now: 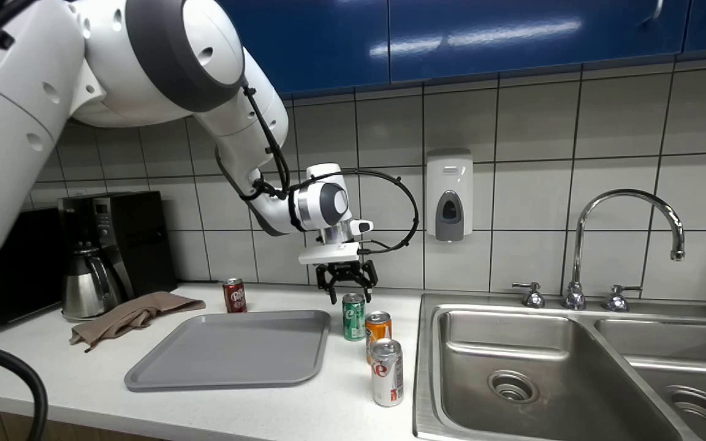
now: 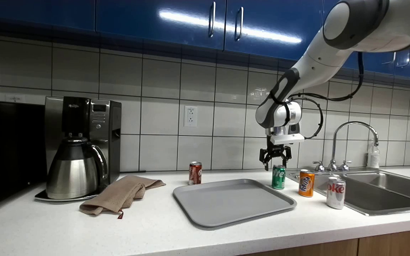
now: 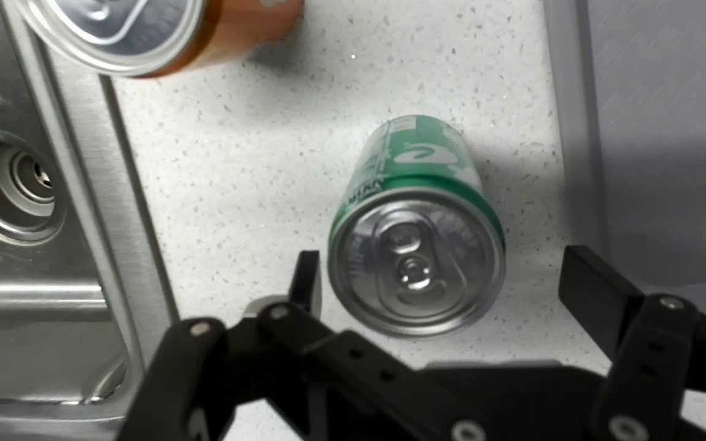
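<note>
Of four cylindrical metal cans (image 2: 306,184), the green can (image 2: 278,177) shows between the two spread fingers of one black gripper (image 3: 442,278).

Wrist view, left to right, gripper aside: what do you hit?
Sink drain → orange can, cut off by the top edge → green can → gray tray, running off the right edge.
</note>
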Robot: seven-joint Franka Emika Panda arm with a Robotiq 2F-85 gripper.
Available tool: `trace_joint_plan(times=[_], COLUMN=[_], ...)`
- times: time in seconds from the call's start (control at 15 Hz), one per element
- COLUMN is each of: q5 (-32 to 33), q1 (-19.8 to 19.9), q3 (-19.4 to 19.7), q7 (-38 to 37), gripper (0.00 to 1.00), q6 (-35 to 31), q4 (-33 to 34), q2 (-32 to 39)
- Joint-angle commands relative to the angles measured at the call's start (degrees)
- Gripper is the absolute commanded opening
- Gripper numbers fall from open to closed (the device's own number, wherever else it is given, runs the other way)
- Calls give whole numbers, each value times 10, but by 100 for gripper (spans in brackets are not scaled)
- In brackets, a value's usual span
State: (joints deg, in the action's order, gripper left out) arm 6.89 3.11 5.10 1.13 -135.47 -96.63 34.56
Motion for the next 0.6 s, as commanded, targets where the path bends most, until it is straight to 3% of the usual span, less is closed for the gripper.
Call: trace_joint_plan(times=[0.0, 0.53], q5=[-1, 9], q1=[9, 9], q3=[-2, 9], q7=[12, 6], gripper=[100, 100], q6=[-10, -66], q4=[-24, -90], q2=[-35, -93])
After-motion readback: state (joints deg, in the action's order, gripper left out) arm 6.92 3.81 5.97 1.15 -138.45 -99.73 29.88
